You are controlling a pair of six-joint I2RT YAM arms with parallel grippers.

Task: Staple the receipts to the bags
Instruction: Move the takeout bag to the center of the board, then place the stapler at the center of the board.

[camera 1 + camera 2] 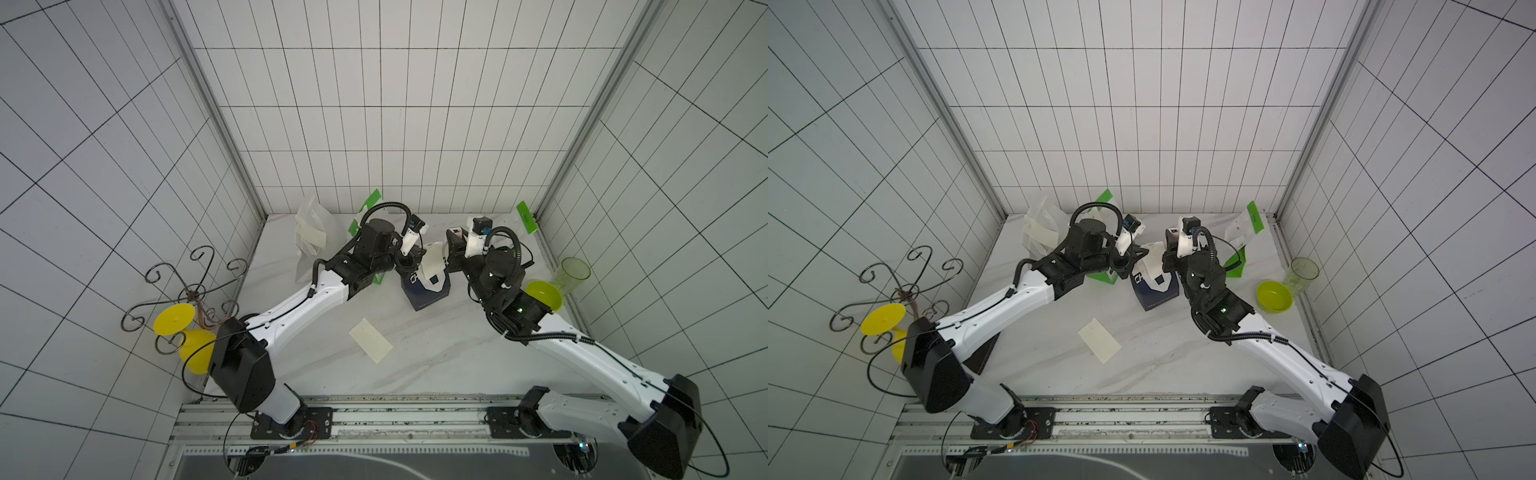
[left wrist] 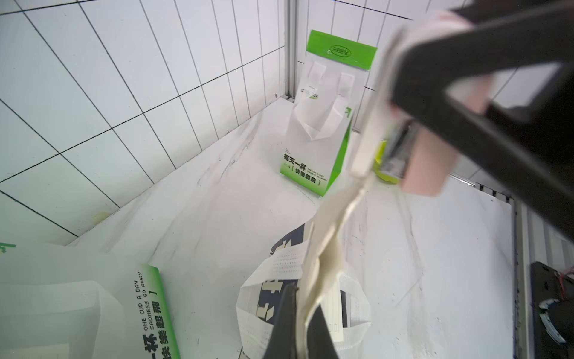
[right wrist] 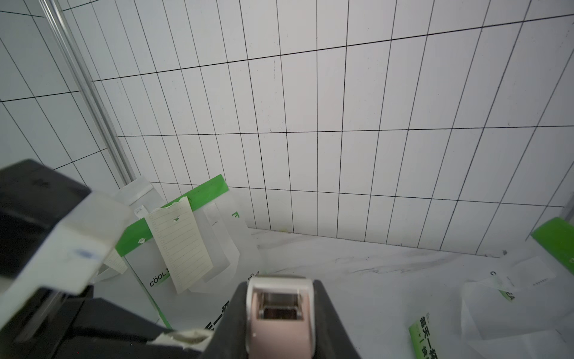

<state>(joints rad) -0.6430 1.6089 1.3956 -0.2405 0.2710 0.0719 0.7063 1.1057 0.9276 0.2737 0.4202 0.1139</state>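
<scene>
Gripping one end of a cream receipt [image 2: 326, 248], the left pincer [image 2: 302, 326] is fully closed on the paper and hangs directly above the navy bag [image 1: 428, 293]. The slip rises from this pincer to the mouth of a pink stapler [image 3: 281, 317], which is clamped between the jaws of the right pincer [image 3: 279, 295], just beside the left one. A second receipt [image 1: 370, 340] lies flat on the table, on the base side of both pincers. A third receipt [image 3: 180, 245] hangs on a green-and-white bag [image 3: 205, 192] behind the left pincer. Another green-and-white bag [image 2: 316, 136] stands upright beyond the right pincer
</scene>
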